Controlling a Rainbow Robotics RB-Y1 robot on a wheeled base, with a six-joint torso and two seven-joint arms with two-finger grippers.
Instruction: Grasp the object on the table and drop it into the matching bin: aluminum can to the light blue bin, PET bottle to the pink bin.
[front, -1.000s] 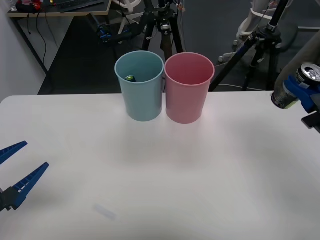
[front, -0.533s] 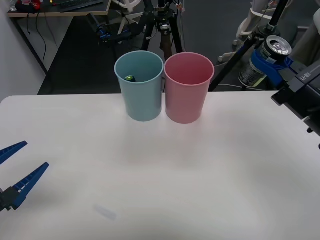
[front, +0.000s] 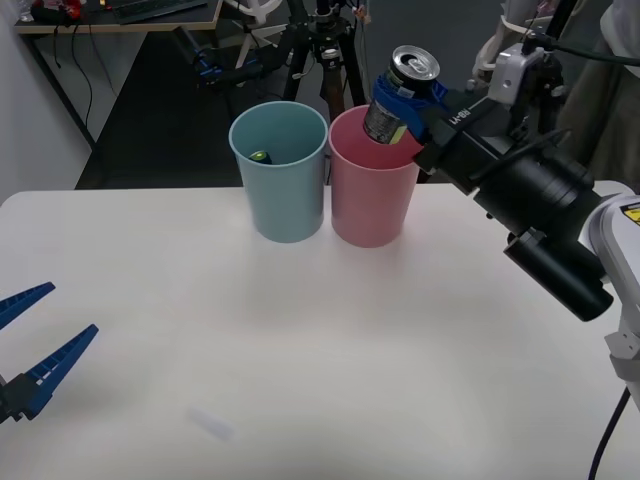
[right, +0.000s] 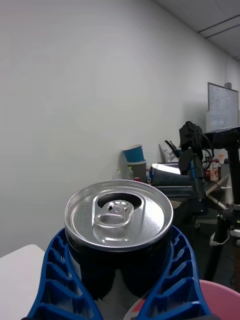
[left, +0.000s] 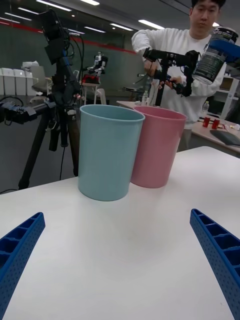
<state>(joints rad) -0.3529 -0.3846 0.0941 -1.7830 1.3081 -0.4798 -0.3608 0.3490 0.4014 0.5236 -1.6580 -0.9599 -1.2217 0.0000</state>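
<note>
The aluminum can (front: 409, 84), dark grey with a silver pull-tab top, hangs tilted in the air with my right gripper (front: 402, 102) shut on it. In the front view it sits over the pink bin's (front: 372, 200) far rim. Close up, the can (right: 119, 220) rests between the blue fingers (right: 60, 280). The light blue bin (front: 282, 195) stands touching the pink one on its left, with a small green thing (front: 260, 156) inside. My left gripper (front: 68, 310) waits open high over the table (front: 300, 350) at the near left. From the left wrist, both bins (left: 107, 155) (left: 156, 150) and the raised can (left: 214, 56) show.
Black tripods (front: 325, 50) and stands crowd the floor behind the table's far edge. A faint grey smudge (front: 210, 425) marks the tabletop near the front. My right arm's dark forearm (front: 540, 210) slants over the table's right side.
My right gripper has carried the can up and to the left, from the table's far right edge to above the pink bin. The left arm has not moved.
</note>
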